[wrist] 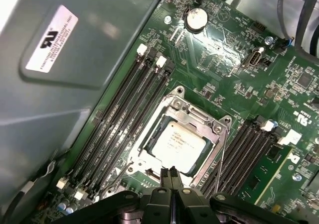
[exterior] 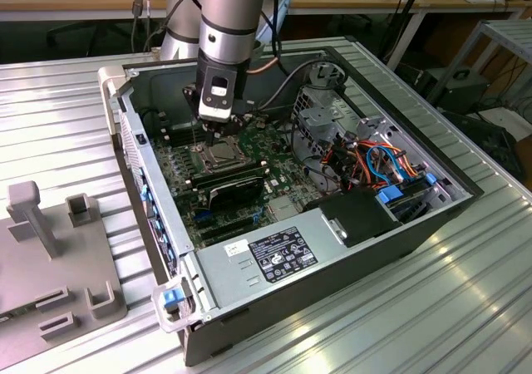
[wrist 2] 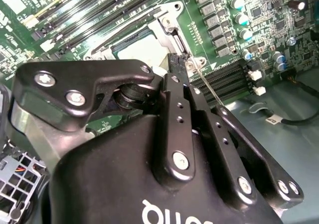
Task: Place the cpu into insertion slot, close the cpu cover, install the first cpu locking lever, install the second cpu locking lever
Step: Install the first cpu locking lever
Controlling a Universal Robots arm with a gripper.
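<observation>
The cpu lies flat in the insertion slot on the green board, its dull metal top facing up. The silver cpu cover lies down around it as a frame. In the exterior view, my gripper hangs just above the cpu inside the open computer case. The fingertips are pressed together with nothing between them, at the socket's edge. Close beside the gripper, a thin wire locking lever stands raised off the board; it also shows as a fine rod along the cover's side.
Long black memory slots flank the socket on both sides. A grey power supply box sits at the case's front, and a drive cage with loose cables is toward the exterior view's right. Grey fixtures stand on the table outside the case.
</observation>
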